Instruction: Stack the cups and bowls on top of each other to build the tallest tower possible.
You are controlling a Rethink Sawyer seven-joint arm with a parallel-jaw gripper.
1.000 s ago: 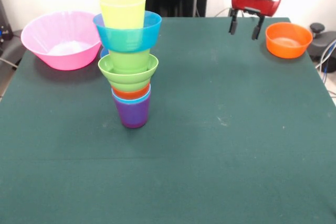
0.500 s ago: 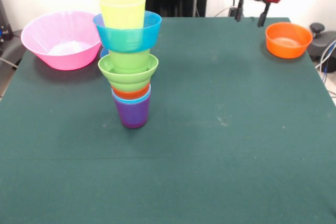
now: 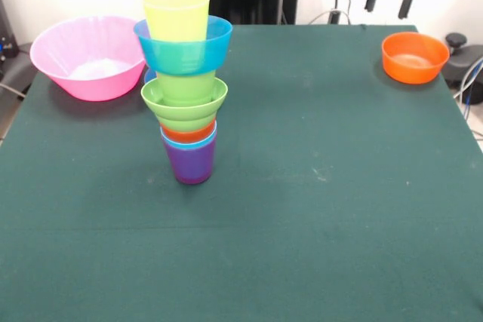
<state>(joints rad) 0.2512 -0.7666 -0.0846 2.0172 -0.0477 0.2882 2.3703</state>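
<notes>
The tower (image 3: 185,88) stands left of the table's middle. Its base is the purple cup (image 3: 190,162); above it sit the light blue and orange cup rims, the ridged green bowl (image 3: 184,102), a green cup, a blue bowl (image 3: 183,44) and the yellow-green cup (image 3: 176,14) on top. The orange bowl (image 3: 413,56) sits alone at the far right. The large pink bowl (image 3: 89,56) sits at the far left. My gripper (image 3: 389,4) hangs high at the top right, above and behind the orange bowl, open and empty.
Part of another blue object peeks out behind the tower, beside the pink bowl. A dark round object (image 3: 456,40) lies off the table's right edge with cables.
My gripper has risen and drifted right, from well above the table to the left of the orange bowl to the top edge. The tower and bowls have not moved.
</notes>
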